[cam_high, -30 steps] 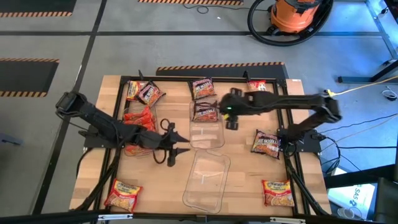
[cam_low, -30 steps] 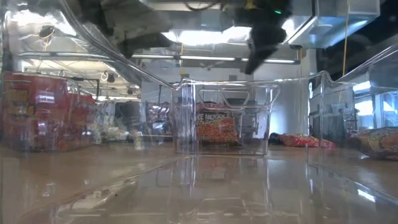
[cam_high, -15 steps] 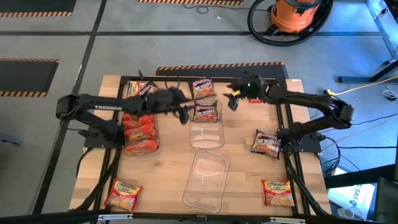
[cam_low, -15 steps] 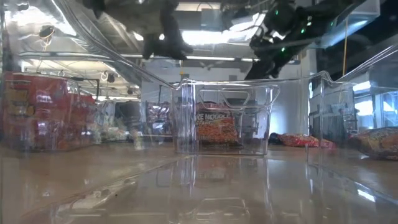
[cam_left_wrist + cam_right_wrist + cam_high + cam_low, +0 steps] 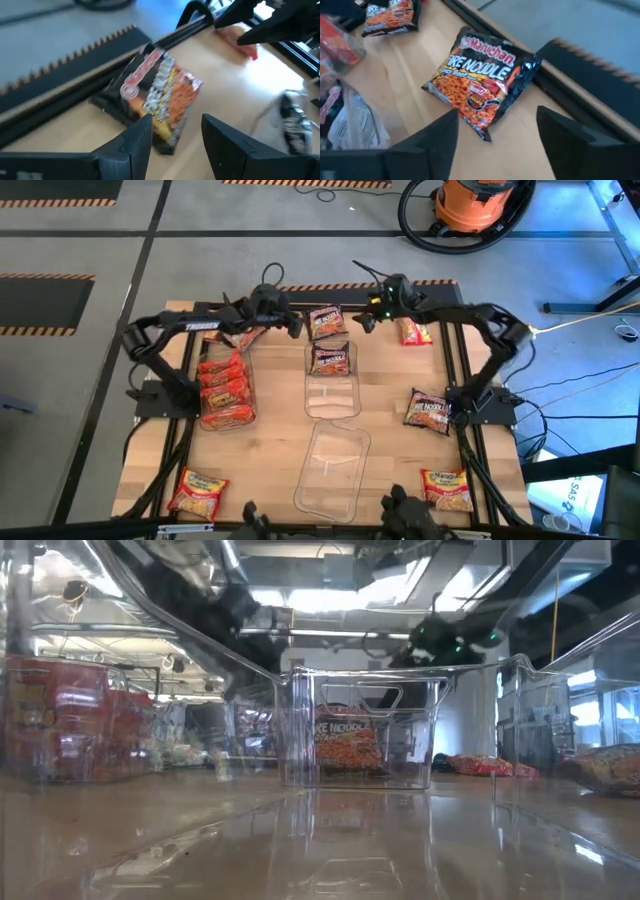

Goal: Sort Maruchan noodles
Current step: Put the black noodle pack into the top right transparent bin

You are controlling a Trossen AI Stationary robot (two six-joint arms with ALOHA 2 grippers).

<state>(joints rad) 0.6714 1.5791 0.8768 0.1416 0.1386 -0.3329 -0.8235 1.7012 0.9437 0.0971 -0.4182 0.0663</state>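
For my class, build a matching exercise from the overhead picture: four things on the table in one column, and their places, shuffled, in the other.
Things:
1. left bin
2. middle far bin
3. near bin
4. left gripper

Places or states:
A. holds one dark packet
B. holds no packets
C. packed with orange-red packets
D. at the table's far edge, beside a dark packet

Pairs: 1-C, 2-A, 3-B, 4-D

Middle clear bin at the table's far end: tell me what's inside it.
The middle bin holds one dark Fire Noodle packet at its far end; the rest looks bare. Anything under that packet is hidden.
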